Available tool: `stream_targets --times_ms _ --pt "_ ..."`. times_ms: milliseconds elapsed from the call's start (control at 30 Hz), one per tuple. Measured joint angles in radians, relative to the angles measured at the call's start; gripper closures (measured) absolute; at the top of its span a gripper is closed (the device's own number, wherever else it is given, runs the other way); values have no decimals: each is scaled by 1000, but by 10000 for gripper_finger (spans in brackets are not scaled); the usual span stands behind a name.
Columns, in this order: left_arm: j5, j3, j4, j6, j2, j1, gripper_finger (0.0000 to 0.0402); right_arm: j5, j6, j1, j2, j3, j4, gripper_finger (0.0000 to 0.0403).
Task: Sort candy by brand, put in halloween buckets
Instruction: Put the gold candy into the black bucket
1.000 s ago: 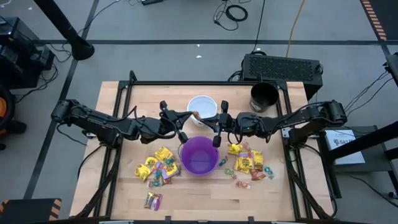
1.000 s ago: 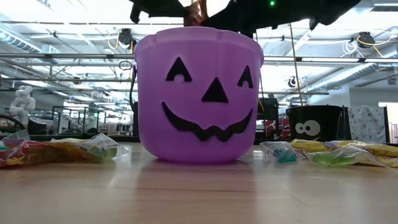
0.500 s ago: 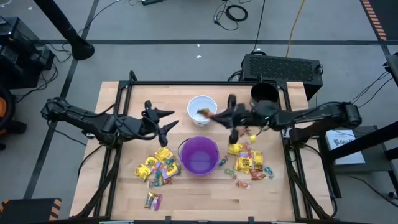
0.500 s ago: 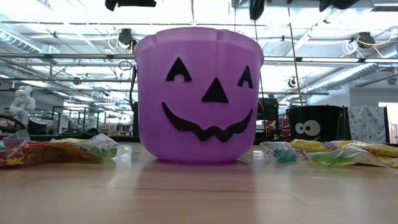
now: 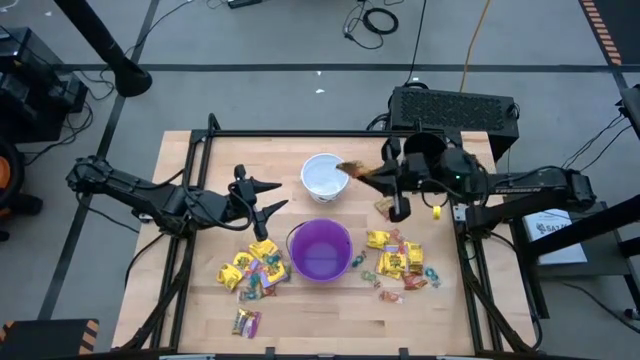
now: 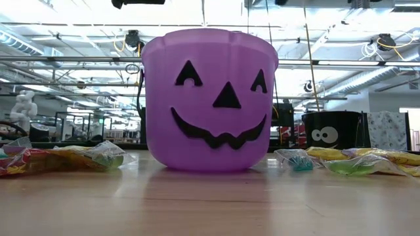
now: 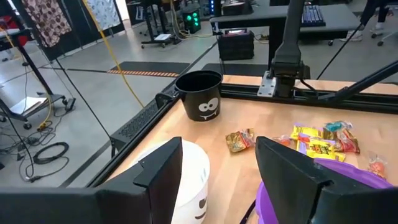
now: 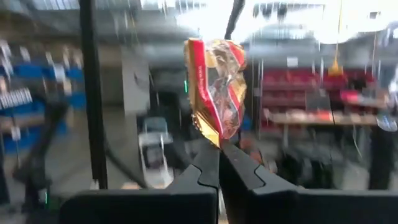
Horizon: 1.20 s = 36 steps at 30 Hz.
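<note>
My right gripper (image 5: 364,173) hangs between the white bucket (image 5: 323,176) and the black bucket (image 5: 428,152), shut on a red-and-gold candy packet (image 8: 216,87). My left gripper (image 5: 266,196) is open and holds nothing, left of the white bucket; its wrist view looks between the fingers at the white bucket's rim (image 7: 189,177). The purple bucket (image 5: 320,250) stands on its base near the table's middle. Candy lies flat in two piles, one left (image 5: 255,270) and one right (image 5: 402,256) of it. A single packet (image 5: 385,207) lies by the right gripper. My right gripper pinches the packet's lower corner (image 8: 213,139) between its two fingertips. The fingers reach out roughly level from the table's right side. The packet stands up past the fingertips, lifted clear of the table and the buckets.
A black box with a ridged top (image 5: 455,108) sits beyond the far edge, behind the black bucket. A small yellow piece (image 5: 437,212) hangs from the right arm. Black frame rails (image 5: 210,150) border the wooden table. Bare wood lies along the near edge.
My left gripper has opened, let go of the packet by the white bucket and drawn back toward the table's left edge. My right gripper, shut on that packet, has risen, tipped upward and carried it toward the right, close to the black bucket.
</note>
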Motion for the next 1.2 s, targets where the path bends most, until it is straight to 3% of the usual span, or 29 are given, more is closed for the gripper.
stream_targets --times_ms 100,167,367,467,800,1000,1200 --pt "0 0 0 0 0 0 191 73 -2 0 -24 0 -151 402" --pt "-1 0 0 0 0 0 191 201 -1 0 -61 0 -265 402" --pt "-2 0 0 1 0 0 191 855 13 -11 -201 0 -669 402" --pt "-6 0 0 24 0 1 191 1061 91 -35 -220 0 -859 402" --pt "-68 0 10 107 0 11 191 1116 505 -217 -84 0 -1362 402" --pt "-68 0 11 100 0 40 191 1071 583 -284 37 0 -1412 391" --pt "-67 0 10 97 0 42 191 1059 614 -319 89 0 -1412 313"
